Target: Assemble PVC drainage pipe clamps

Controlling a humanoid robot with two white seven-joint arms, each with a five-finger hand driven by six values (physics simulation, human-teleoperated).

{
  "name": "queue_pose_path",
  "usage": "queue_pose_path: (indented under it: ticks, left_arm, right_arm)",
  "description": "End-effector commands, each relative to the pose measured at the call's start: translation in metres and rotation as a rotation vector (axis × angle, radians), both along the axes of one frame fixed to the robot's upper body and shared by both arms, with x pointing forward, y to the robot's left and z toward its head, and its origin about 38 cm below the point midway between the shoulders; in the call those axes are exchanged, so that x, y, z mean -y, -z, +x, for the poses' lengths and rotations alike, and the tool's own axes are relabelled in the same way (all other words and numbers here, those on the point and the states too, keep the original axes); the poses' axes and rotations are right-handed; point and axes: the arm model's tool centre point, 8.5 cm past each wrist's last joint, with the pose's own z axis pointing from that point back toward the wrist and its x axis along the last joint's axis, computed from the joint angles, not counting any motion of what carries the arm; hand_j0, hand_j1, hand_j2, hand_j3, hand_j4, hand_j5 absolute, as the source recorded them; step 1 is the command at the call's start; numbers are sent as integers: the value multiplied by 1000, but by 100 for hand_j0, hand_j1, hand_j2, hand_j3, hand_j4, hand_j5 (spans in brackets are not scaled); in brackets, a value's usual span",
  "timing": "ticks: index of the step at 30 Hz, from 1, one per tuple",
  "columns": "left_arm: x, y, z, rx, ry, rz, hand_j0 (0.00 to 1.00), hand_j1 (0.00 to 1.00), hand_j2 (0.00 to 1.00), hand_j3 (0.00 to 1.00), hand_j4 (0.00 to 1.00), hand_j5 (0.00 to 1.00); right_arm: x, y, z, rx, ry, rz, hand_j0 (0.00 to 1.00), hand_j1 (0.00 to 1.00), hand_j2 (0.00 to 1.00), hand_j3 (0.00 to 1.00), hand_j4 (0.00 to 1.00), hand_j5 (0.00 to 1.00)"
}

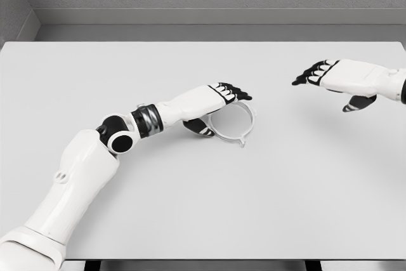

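Head view: clamp job barely started

Left hand (pixel 214 105) has fingers curled around the clamp ring (pixel 236 124) mid-table (pixel 203 207). Right hand (pixel 333 78) hovers near the right edge, fingers relaxed, holding nothing. No pipe or second piece visible, so I'd guess assembly's mostly ahead

The left robot hand (pixel 212 109) covers the clamp ring's (pixel 244 125) near-left arc (grip unclear).

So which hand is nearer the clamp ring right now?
Left. The left hand is right on the clamp ring, fingers over its top rim. The right hand hovers well off to the ring's right, apart from it.
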Motion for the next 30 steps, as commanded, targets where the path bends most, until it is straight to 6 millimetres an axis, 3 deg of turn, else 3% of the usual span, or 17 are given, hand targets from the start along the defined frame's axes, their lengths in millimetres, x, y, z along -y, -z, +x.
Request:
queue_pose_path:
  ticks: [1,10,13,15,18,22,26,30]
  left_arm:
    - [0,-1,1,-2,-3,-9,100,100,100,100,100,100]
    - [-2,-1,-2,-1,-3,-18,100,100,100,100,100,100]
    - [-2,-13,-6,32,8,-35,100,100,100,100,100,100]
    - [-38,-26,-9,50,-32,-83,100,100,100,100,100,100]
    - [-108,-82,-35,103,1,-164,100,100,100,100,100,100]
    - [-204,-127,-68,97,-76,-188,100,100,100,100,100,100]
    - [-253,-117,-61,48,-196,-121,100,100,100,100,100,100]
    - [-276,-97,-54,18,-272,-47,100,100,100,100,100,100]
  right_arm:
    - [0,-1,0,0,2,3,100,100,100,100,100,100]
    - [1,0,0,-2,3,3,100,100,100,100,100,100]
    - [0,0,0,-1,2,3,100,100,100,100,100,100]
    - [0,0,0,-1,0,3,100,100,100,100,100,100]
    - [0,0,0,-1,2,3,100,100,100,100,100,100]
    - [1,0,0,-2,3,3,100,100,100,100,100,100]
    - [1,0,0,-1,4,3,100,100,100,100,100,100]
    - [0,0,0,-1,2,4,100,100,100,100,100,100]
